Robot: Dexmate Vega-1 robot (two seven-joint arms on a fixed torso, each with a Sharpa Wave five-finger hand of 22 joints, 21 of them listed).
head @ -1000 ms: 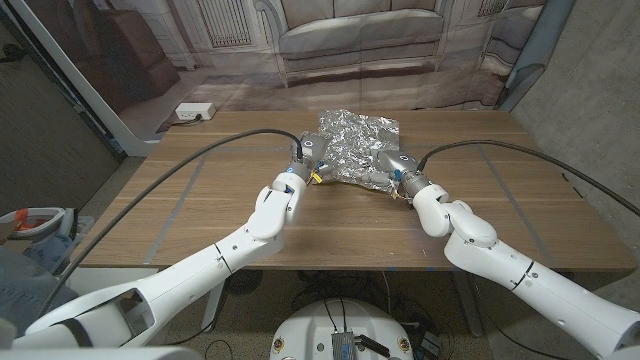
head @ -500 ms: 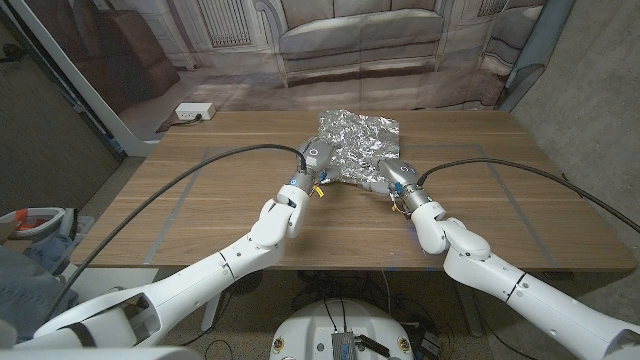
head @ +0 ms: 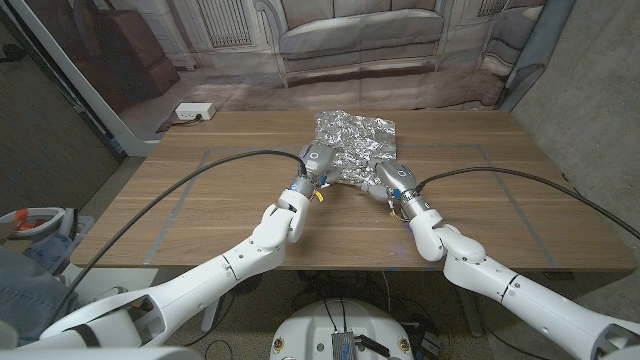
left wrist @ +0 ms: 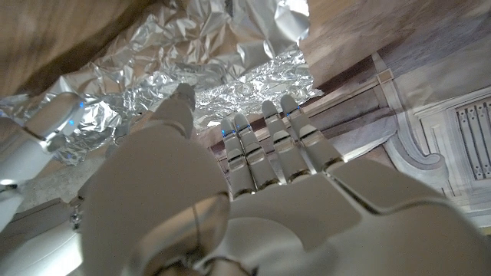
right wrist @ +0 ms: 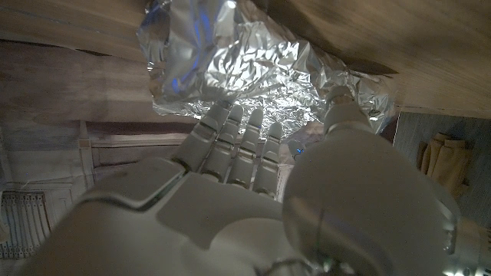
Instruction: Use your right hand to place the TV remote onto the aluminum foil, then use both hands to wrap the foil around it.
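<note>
The aluminum foil [head: 356,145] lies crumpled at the table's [head: 180,210] far middle, twelve o'clock from the robot. The remote is not visible, presumably inside. The left hand [head: 318,160] touches its seven o'clock edge, the right hand [head: 388,178] its five o'clock; whether either grips it, I cannot tell. Foil is light, creases permanently and tears easily: press folds along the edges.

Staged lab: printed living-room backdrop [head: 200,40] with sofa [head: 360,35] behind wooden table [head: 200,210]; power strip [head: 195,112] on the table's far left corner.
</note>
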